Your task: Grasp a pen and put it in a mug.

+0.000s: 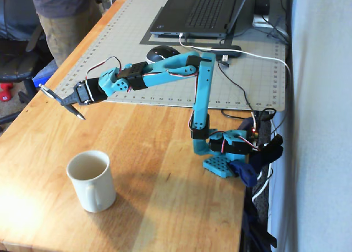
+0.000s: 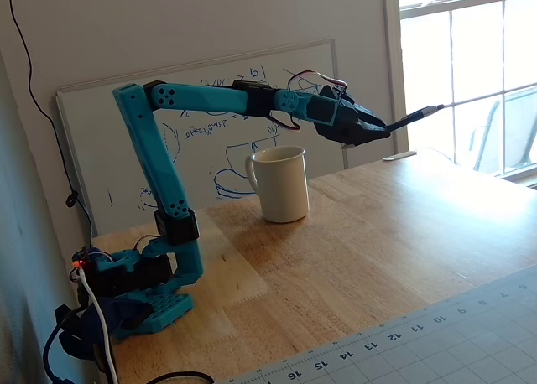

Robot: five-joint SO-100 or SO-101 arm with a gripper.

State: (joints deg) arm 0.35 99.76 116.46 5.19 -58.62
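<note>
Mug (image 1: 91, 180) on surface (image 1: 165, 208), near-left in a fixed view, arm base (image 1: 223, 153) to its right. Claw (image 1: 70, 100) up off the surface, far-left of mug, pen (image 1: 59, 101) crosswise in it. Mat (image 1: 110, 48) beyond, with laptop (image 1: 201, 10) and mouse (image 1: 161, 54) on it. Whiteboard (image 2: 210, 149) behind mug in a fixed view.

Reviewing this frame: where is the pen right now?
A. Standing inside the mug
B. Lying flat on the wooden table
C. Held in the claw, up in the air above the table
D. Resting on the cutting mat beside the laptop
C. The claw is shut on the pen, clear of the table; the mug holds no pen.
</note>
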